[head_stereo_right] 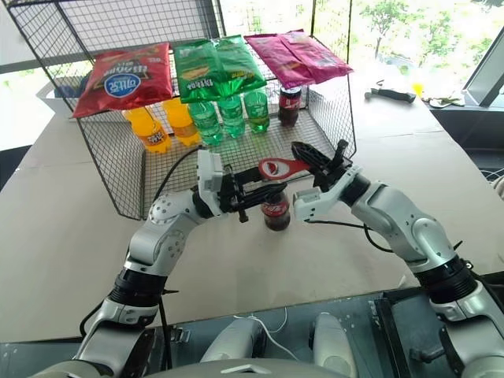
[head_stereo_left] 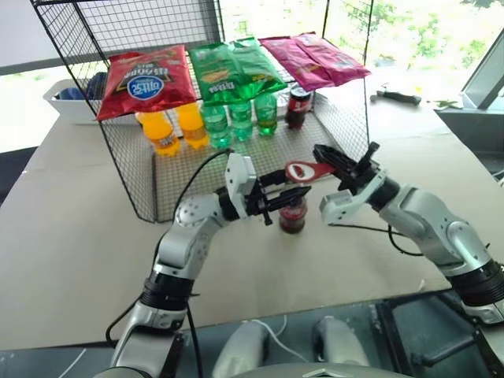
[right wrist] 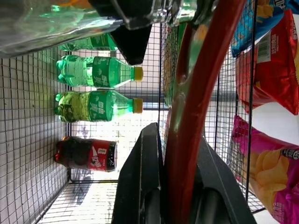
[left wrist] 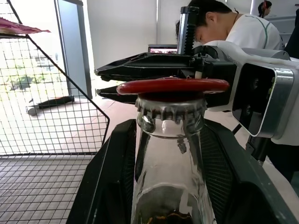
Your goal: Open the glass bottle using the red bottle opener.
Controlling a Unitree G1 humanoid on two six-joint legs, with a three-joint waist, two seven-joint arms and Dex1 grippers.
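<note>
Glass bottle point(head_stereo_left: 292, 214), clear contoured, dark cola: neck clamped between left claw point(head_stereo_left: 277, 198) fingers. Flat red ring-headed bottle opener point(head_stereo_left: 305, 170), pinched in right claw point(head_stereo_left: 331, 160), rests on crown cap point(left wrist: 170, 112). Step: seating. Next: hook rim, lever upward.

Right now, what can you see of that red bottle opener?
The red bottle opener is small, flat and glossy, with a ring-shaped head and a tapering handle. The right hand is shut on its handle, holding it about level. Its head sits on the crimped metal cap of the glass bottle, which the left hand grips at the neck.
</note>
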